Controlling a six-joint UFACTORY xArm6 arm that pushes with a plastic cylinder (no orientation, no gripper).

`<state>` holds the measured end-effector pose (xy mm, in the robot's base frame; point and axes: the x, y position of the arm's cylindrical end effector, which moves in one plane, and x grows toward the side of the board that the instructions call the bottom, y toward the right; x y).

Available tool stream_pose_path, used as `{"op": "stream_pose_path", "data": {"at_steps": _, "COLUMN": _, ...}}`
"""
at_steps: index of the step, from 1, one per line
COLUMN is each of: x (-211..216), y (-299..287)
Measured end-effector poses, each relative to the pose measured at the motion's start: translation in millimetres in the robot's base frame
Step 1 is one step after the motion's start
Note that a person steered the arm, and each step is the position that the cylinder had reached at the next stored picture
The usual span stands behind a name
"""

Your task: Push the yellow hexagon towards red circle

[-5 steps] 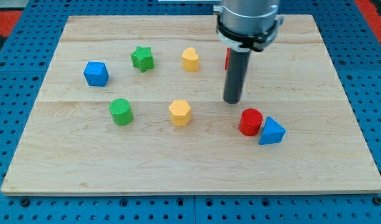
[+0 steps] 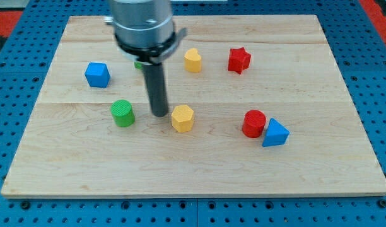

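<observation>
The yellow hexagon (image 2: 182, 118) sits near the middle of the wooden board (image 2: 306, 170). The red circle (image 2: 253, 123) stands to its right, touching a blue triangle (image 2: 275, 133). My tip (image 2: 159, 114) rests on the board just left of the yellow hexagon, close to it or touching it, between the hexagon and a green circle (image 2: 123, 113).
A blue cube (image 2: 97, 74) is at the left. A yellow heart-like block (image 2: 193, 60) and a red star (image 2: 239, 60) are near the top. A green star (image 2: 139, 64) is mostly hidden behind the arm.
My tip has moved from right of the yellow hexagon to its left side. The red star is now uncovered and the green star is hidden. The yellow hexagon has shifted slightly toward the bottom; the other blocks look unmoved.
</observation>
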<state>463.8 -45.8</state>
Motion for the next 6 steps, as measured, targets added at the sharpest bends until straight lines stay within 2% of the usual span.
{"op": "stream_pose_path", "data": {"at_steps": 1, "x": 8.2, "y": 35.8}}
{"op": "stream_pose_path", "data": {"at_steps": 3, "x": 25.0, "y": 9.6}}
{"op": "stream_pose_path", "data": {"at_steps": 4, "x": 29.3, "y": 19.1}}
{"op": "stream_pose_path", "data": {"at_steps": 6, "x": 33.0, "y": 90.3}}
